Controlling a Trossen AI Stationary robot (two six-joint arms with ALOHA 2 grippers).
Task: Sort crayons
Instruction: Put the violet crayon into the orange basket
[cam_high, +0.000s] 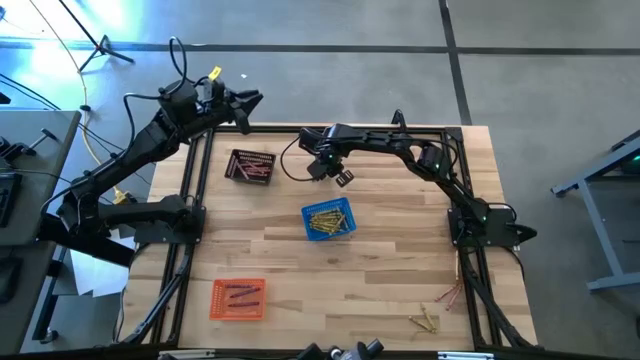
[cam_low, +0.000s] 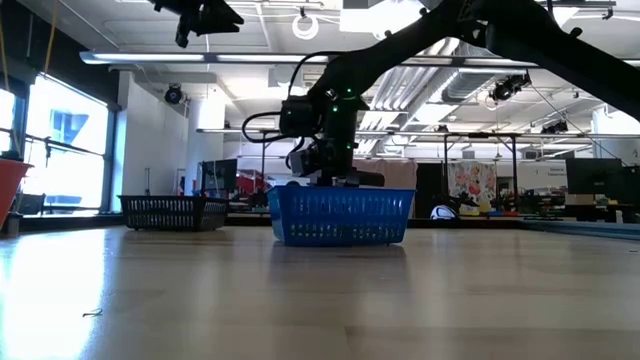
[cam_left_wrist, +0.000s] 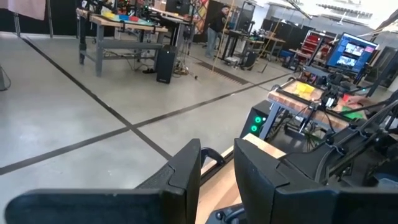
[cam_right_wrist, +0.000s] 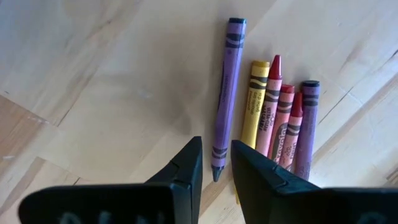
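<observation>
Several loose crayons lie side by side on the bare wood: a purple one (cam_right_wrist: 225, 87), then yellow (cam_right_wrist: 254, 102), red (cam_right_wrist: 271, 99) and another purple (cam_right_wrist: 305, 127). My right gripper (cam_right_wrist: 216, 146) points down over them, just beyond the blue basket's far side (cam_high: 340, 176). It is open by a narrow gap, with one finger on each side of the first purple crayon's pointed end (cam_right_wrist: 215, 171). A sliver of wood shows on both sides. My left gripper (cam_high: 250, 100) waits high past the table's far left edge, pointing level, narrowly open and holding nothing (cam_left_wrist: 217, 149).
The blue basket (cam_high: 328, 222) holds yellow crayons. The black basket (cam_high: 250, 166) at the far left holds red-pink ones. The orange basket (cam_high: 238, 298) at the near left holds purple ones. More loose crayons (cam_high: 428, 321) lie near the table's near right corner.
</observation>
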